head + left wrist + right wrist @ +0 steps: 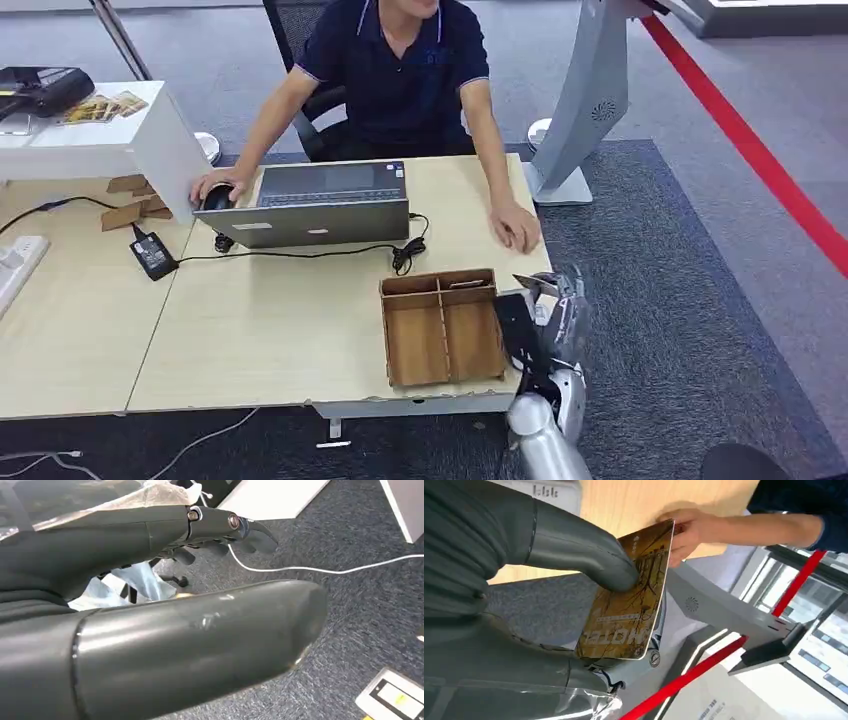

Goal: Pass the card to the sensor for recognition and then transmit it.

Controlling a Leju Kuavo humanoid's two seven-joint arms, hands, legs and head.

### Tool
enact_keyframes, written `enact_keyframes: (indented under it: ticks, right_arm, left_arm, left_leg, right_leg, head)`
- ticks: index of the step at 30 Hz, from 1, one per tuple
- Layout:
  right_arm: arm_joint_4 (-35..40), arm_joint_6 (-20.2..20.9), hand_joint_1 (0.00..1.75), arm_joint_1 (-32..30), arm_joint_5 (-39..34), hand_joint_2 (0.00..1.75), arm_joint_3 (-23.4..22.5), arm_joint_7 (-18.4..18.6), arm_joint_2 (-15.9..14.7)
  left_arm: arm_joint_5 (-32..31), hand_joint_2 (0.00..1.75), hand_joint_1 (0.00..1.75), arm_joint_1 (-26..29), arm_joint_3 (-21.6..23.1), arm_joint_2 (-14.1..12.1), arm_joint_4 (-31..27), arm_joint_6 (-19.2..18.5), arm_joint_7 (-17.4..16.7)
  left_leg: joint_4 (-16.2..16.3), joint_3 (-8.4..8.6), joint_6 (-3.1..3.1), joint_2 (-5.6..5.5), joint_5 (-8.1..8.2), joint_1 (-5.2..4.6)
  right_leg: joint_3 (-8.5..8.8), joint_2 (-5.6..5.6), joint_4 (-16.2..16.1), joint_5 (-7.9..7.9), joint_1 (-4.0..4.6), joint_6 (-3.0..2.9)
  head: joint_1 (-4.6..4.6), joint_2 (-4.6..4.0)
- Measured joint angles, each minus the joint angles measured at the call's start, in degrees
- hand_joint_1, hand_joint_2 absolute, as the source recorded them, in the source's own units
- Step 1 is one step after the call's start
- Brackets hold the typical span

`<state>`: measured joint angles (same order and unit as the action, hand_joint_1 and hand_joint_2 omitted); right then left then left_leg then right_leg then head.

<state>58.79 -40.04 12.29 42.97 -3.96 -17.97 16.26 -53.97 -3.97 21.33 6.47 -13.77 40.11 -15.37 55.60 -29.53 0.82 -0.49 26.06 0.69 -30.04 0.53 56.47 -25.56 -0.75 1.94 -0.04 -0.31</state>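
Card (631, 600) is held in the right hand (545, 320), pinned flat by the thumb against the fingers, long axis running across the hand. It is carried just off the tabletop (270, 320) edge, beside the wooden tray (440, 325). The person's hand (515, 225) lies just beyond the card's far end. Left hand (165, 605) is seen over carpet, fingers extended, nothing held. The right hand is judged the one nearer to any sensor or handover.

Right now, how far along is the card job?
Done: the right hand has the card, thumb pressed on its face. In hand: it holds the card at the desk's right edge, near the person's hand. Left: presenting it to the sensor, which I can't identify, then passing it on.
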Motion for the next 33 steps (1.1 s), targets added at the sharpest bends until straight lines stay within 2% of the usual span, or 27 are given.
enact_keyframes:
  ticks: [14, 33]
  right_arm:
    - [-4.4, 0.0, 1.75, -3.9, 4.6, 1.75, -6.9, 1.8, -0.4]
    - [-6.7, -0.2, 1.75, -4.3, 5.3, 1.75, -7.8, 1.4, -0.3]
  left_arm:
    - [-2.5, 0.0, 0.0, 0.2, -3.2, 0.0, -0.1, 0.0, -0.9]
    - [-3.6, 0.0, 0.0, 0.3, -5.7, 0.0, -0.2, 0.0, -0.7]
  left_leg:
    - [0.0, -0.11, 0.0, 0.01, 0.01, 0.0]
    - [0.0, -0.02, 0.0, 0.01, 0.0, 0.0]
  right_leg:
    - [-0.11, 0.0, 0.0, -0.01, 0.0, 0.0]
    - [0.0, 0.0, 0.0, 0.0, 0.0, 0.0]
  head:
    - [0.0, 0.0]
    - [-0.02, 0.0]
